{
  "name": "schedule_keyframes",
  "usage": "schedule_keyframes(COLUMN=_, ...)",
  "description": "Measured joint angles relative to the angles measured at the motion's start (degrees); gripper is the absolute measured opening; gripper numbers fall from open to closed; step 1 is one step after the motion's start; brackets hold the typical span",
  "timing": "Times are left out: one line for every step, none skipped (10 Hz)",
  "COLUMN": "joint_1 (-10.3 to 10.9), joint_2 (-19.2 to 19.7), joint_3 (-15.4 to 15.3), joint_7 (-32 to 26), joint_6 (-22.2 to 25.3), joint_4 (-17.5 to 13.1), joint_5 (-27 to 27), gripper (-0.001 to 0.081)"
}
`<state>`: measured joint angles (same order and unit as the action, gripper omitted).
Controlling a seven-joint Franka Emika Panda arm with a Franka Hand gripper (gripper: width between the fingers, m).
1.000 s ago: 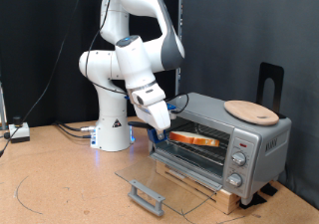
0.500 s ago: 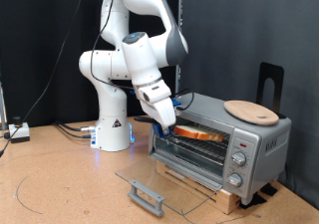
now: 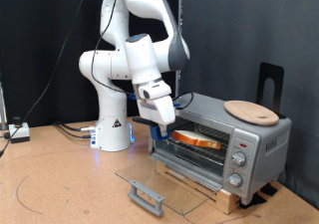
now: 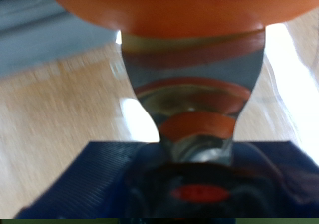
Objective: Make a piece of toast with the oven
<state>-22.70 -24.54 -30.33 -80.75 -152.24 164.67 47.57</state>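
Now, exterior view: a tan-brown tabletop point(image 3: 60, 179) against a black curtain backdrop, the white arm rising from its base at the rear. The boxy silver toaster oven point(image 3: 249, 142) sits on a slatted wooden base at the exterior view's right, its glass door point(image 3: 159, 179) dropped flat and open toward the bottom. A round tan wooden board point(image 3: 250, 111) lies on the oven roof. Inside the cavity, the flat orange-crusted piece of toast point(image 3: 195, 138) sits on the spatula held by the gripper, above the rack. The gripper point(image 3: 159, 127) hangs at the oven mouth's left edge, just beside the toast; the fingers are partly apart. Open table spreads to the left.

Wrist view: blurred and close, the toast's orange crust point(image 4: 159, 7) fills the frame edge, above a shiny metal surface with orange reflections.
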Motion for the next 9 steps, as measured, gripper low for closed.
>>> schedule_keyframes(joint_1=-1.5, joint_2=0.4, joint_3=1.1, joint_7=-2.6, joint_6=-0.2, joint_4=-0.2, joint_5=-0.7, gripper=0.0397)
schedule_keyframes(joint_1=-3.1, joint_2=0.7, joint_3=2.3, joint_7=-4.5, joint_6=0.1, joint_4=-0.5, joint_5=-1.5, gripper=0.0397)
schedule_keyframes(joint_1=-4.7, joint_2=0.9, joint_3=3.3, joint_7=-5.4, joint_6=1.3, joint_4=-1.0, joint_5=-2.8, gripper=0.0396)
schedule_keyframes(joint_1=-5.7, joint_2=1.0, joint_3=4.0, joint_7=-7.3, joint_6=1.7, joint_4=-1.4, joint_5=-3.3, gripper=0.0397)
schedule_keyframes(joint_1=-5.8, joint_2=1.5, joint_3=4.7, joint_7=-11.1, joint_6=1.0, joint_4=-1.8, joint_5=-3.2, gripper=0.0397)
schedule_keyframes(joint_1=-5.7, joint_2=2.1, joint_3=5.2, joint_7=-14.2, joint_6=0.3, joint_4=-2.1, joint_5=-2.3, gripper=0.0397)
schedule_keyframes(joint_1=-5.3, joint_2=2.4, joint_3=5.3, joint_7=-16.1, joint_6=-0.5, joint_4=-2.2, joint_5=-0.6, gripper=0.0396)
schedule_keyframes(joint_1=-4.9, joint_2=2.4, joint_3=5.2, joint_7=-16.9, joint_6=-0.7, joint_4=-2.2, joint_5=1.0, gripper=0.0396)
schedule_keyframes(joint_1=-4.6, joint_2=2.4, joint_3=5.1, joint_7=-16.8, joint_6=-0.6, joint_4=-2.2, joint_5=1.7, gripper=0.0397)
